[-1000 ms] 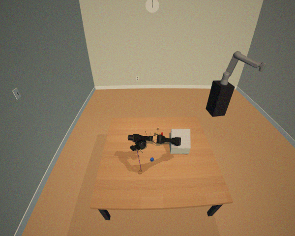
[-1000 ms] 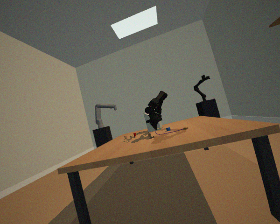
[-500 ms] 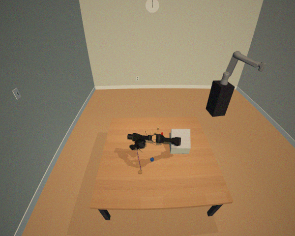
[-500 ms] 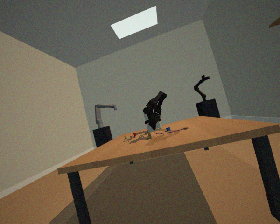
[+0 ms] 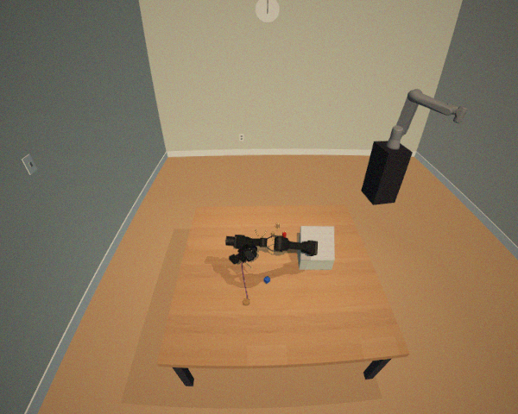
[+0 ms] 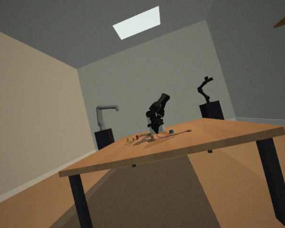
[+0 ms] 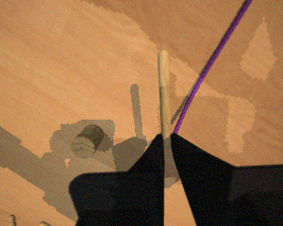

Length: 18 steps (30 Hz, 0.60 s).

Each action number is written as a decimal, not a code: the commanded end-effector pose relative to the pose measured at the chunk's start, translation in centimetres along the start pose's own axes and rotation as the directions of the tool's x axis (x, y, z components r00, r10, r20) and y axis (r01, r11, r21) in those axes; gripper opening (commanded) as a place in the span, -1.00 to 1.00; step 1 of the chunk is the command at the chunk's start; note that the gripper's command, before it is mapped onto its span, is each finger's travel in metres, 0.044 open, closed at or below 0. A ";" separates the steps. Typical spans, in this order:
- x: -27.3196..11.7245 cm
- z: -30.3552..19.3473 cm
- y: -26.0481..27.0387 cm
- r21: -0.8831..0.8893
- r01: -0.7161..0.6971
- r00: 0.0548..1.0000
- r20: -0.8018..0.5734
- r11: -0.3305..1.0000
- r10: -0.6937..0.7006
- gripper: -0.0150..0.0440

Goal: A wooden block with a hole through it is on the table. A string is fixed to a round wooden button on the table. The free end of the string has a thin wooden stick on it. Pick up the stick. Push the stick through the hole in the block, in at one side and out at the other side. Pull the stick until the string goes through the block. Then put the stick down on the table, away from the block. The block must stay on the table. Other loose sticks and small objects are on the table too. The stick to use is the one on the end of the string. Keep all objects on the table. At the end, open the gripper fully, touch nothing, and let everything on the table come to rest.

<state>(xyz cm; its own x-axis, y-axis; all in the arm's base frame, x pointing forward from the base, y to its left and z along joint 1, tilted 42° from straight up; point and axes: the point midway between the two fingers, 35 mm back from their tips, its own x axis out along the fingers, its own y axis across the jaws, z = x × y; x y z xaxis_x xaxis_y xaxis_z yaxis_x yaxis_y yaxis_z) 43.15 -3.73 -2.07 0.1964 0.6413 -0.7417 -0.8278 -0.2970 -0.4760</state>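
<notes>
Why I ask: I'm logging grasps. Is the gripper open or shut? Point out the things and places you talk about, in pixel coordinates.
Shut on the stick [image 7: 164, 94]: in the wrist view, it runs between the gripper's [image 7: 167, 136] fingers.

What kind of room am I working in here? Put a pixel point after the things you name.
Probably a robot lab or test room: a wooden table [image 5: 286, 329] [image 6: 172, 144] with a black arm, a grey arm [image 5: 433, 103] [image 6: 100, 116] on a black pedestal [image 5: 384, 173] [image 6: 104, 139], and mostly bare walls.

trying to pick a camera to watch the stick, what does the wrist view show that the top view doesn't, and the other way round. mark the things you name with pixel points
Only wrist: the pale stick [image 7: 164, 94] clearly visible between the gripper's fingertips.
Only top: the round wooden button [image 5: 246, 302], a blue object [image 5: 267, 279] and a red object [image 5: 284, 234].
Both: the purple string [image 5: 244, 283] [image 7: 212, 67] and part of the table [image 5: 312, 321] [image 7: 47, 61].
</notes>
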 end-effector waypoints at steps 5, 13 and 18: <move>0.7 0.5 0.8 0.006 -0.004 1.000 0.000 1.000 0.004 -0.49; 1.4 0.8 1.5 0.006 -0.004 1.000 0.001 1.000 0.004 -0.49; 1.8 1.1 1.9 0.006 -0.004 1.000 0.001 1.000 0.004 -0.49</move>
<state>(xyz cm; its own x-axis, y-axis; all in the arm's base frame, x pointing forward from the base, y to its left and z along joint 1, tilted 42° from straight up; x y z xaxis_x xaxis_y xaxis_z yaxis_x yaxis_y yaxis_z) 41.76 -2.63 -3.57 0.1951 0.6416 -0.7418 -0.8285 -0.2970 -0.4748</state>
